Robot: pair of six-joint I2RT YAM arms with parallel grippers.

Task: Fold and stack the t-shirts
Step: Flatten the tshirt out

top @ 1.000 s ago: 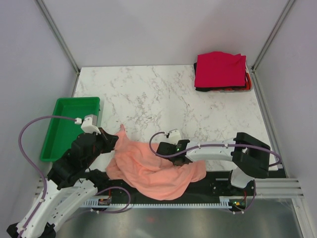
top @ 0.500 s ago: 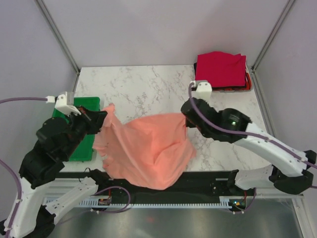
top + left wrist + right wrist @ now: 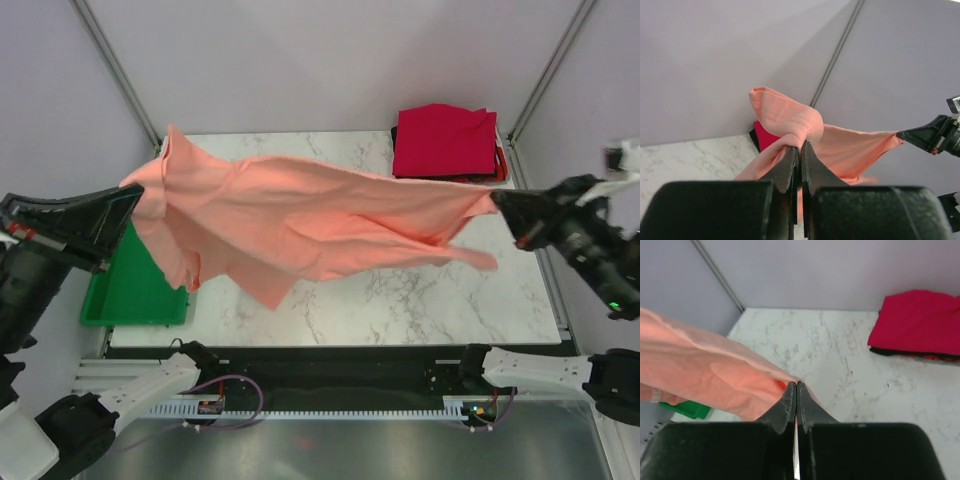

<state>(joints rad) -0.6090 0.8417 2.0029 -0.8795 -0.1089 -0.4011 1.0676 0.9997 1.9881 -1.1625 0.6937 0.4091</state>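
Pink shirt (image 3: 300, 215) stretched betw. arms.
L gripper (image 3: 130, 203) & R gripper (image 3: 500, 202) each clamp an edge; hold tension even, lower flat, clear of upper-right stack (image 3: 445, 140).

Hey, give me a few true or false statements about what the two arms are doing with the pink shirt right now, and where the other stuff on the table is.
1. The salmon-pink t-shirt is stretched in the air between the left gripper and the right gripper. True.
2. The left gripper is open. False: it is shut on a bunched edge of the shirt.
3. The folded stack sits at the far right corner of the table. True.
4. The salmon-pink t-shirt lies folded on the stack. False: it is unfolded and held above the table.
5. The green tray is at the table's right edge. False: it is at the left edge, partly hidden by the shirt.
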